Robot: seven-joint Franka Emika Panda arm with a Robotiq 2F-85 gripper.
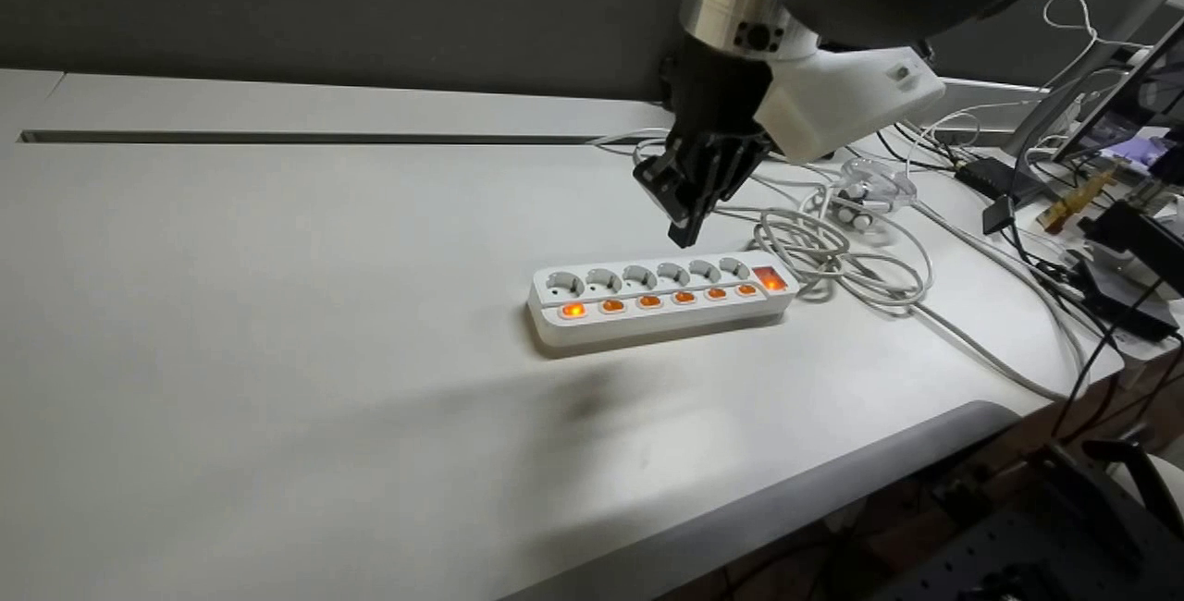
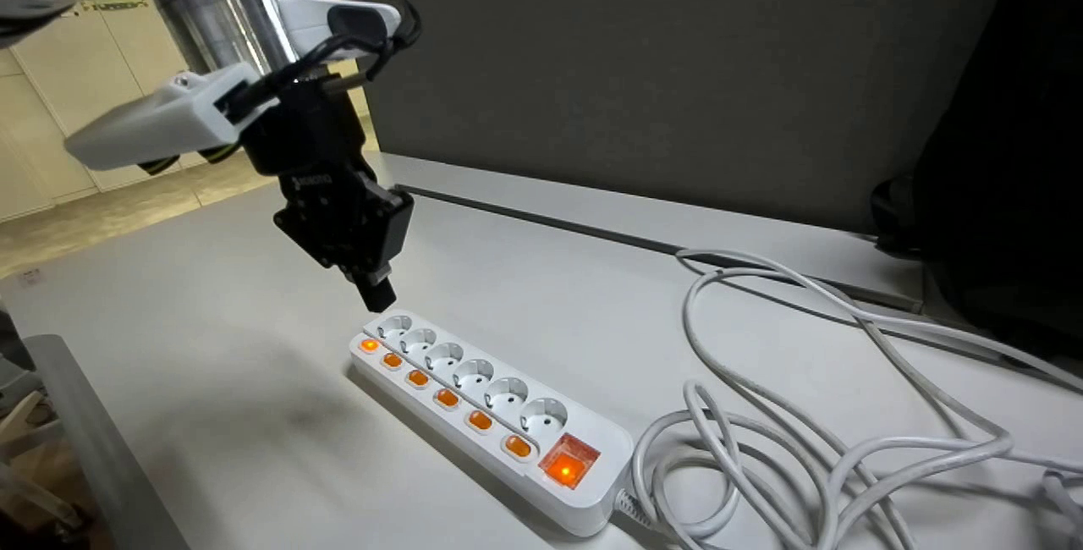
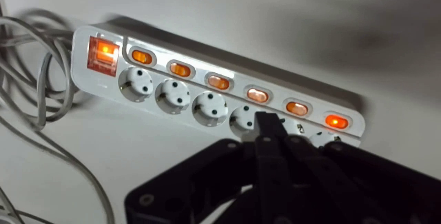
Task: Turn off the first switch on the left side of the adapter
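A white power adapter lies on the table; it shows in both exterior views (image 1: 638,331) (image 2: 607,440) and in the wrist view (image 3: 82,74). It has a row of sockets and a row of small orange switches. The end switch farthest from the cord glows brightly, in both exterior views (image 1: 573,310) (image 2: 369,345) and in the wrist view (image 3: 336,121). The other small switches look unlit. My gripper (image 1: 684,233) (image 2: 378,296) (image 3: 270,119) is shut and empty, fingertips together, above and apart from the adapter. In the wrist view it covers parts of the sockets.
A larger square main switch (image 1: 770,278) (image 2: 567,464) (image 3: 104,52) glows at the adapter's cord end. Coiled grey cable (image 1: 823,254) (image 2: 719,457) (image 3: 44,75) lies beside that end. A dark partition (image 1: 351,18) stands behind the table. A clear plastic object (image 1: 874,185) sits past the cable.
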